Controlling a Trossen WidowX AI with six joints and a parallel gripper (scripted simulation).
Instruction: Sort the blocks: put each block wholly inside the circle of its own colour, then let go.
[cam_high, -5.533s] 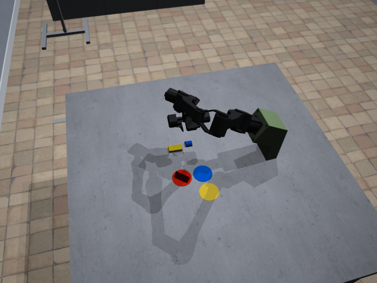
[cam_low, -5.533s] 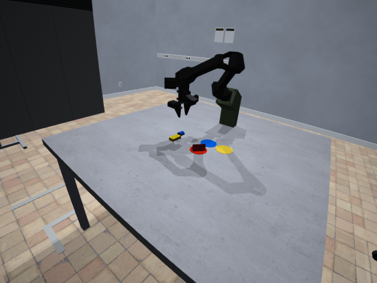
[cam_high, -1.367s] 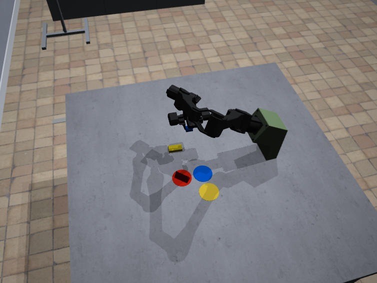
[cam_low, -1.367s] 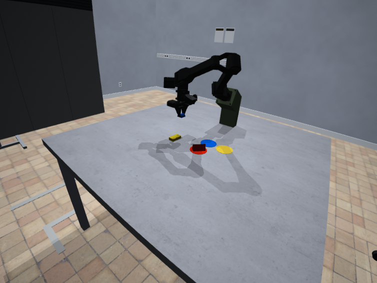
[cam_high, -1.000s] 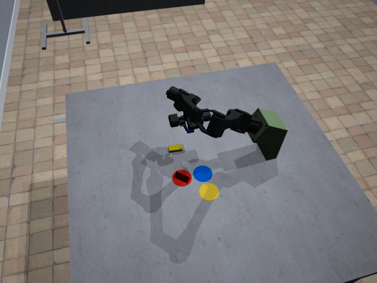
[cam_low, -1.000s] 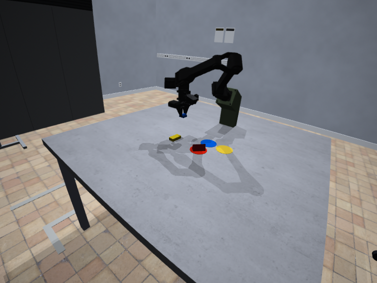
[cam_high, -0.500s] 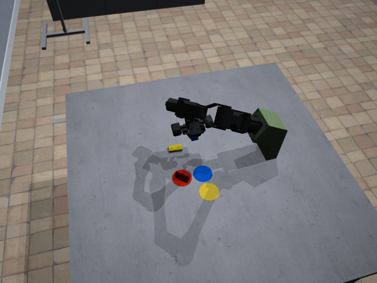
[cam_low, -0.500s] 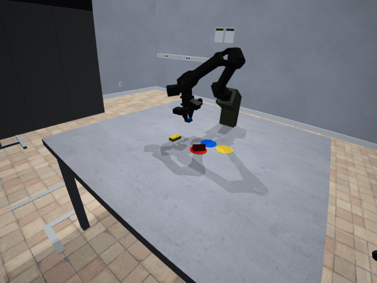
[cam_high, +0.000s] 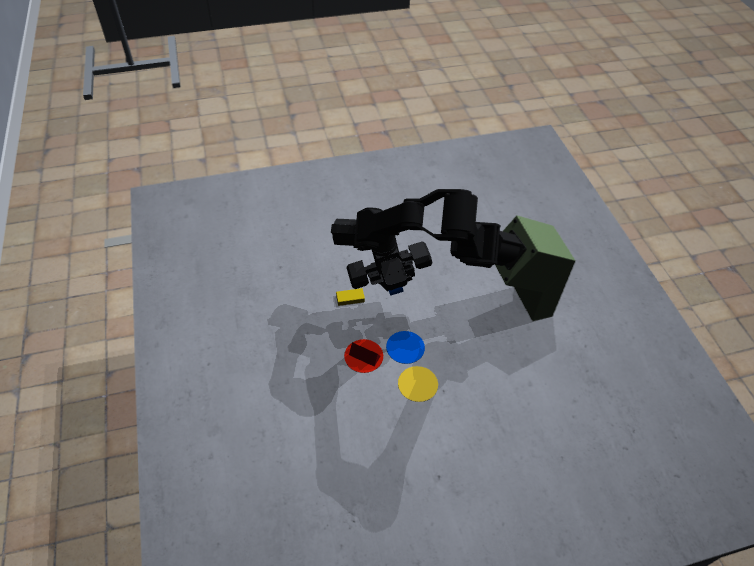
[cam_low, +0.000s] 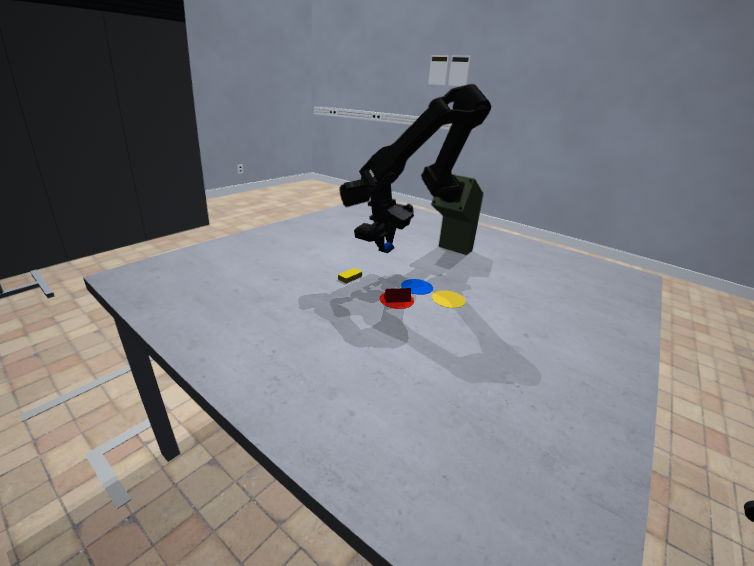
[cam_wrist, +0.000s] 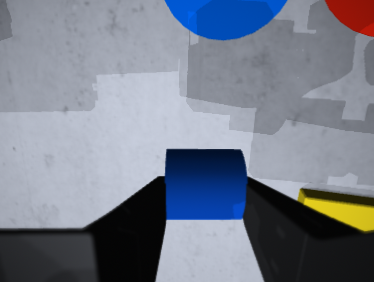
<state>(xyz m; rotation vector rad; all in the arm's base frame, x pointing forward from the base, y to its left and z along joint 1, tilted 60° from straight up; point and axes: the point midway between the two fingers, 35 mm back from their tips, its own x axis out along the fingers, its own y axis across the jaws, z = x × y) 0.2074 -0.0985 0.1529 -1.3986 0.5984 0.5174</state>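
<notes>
Grey mottled bench (cam_high: 213, 426) on tan tiles | hand (cam_wrist: 206, 200) clamped on the short blue block (cam_wrist: 205, 182), carried above the bench | flat blue circle (cam_high: 405, 347) lies below the hand in the top view, top centre in the wrist view | yellow slab (cam_high: 350, 296) mid-left of centre, outside the yellow circle (cam_high: 417, 383) | dark red block (cam_high: 363, 355) inside the red circle (cam_high: 352, 360)
</notes>
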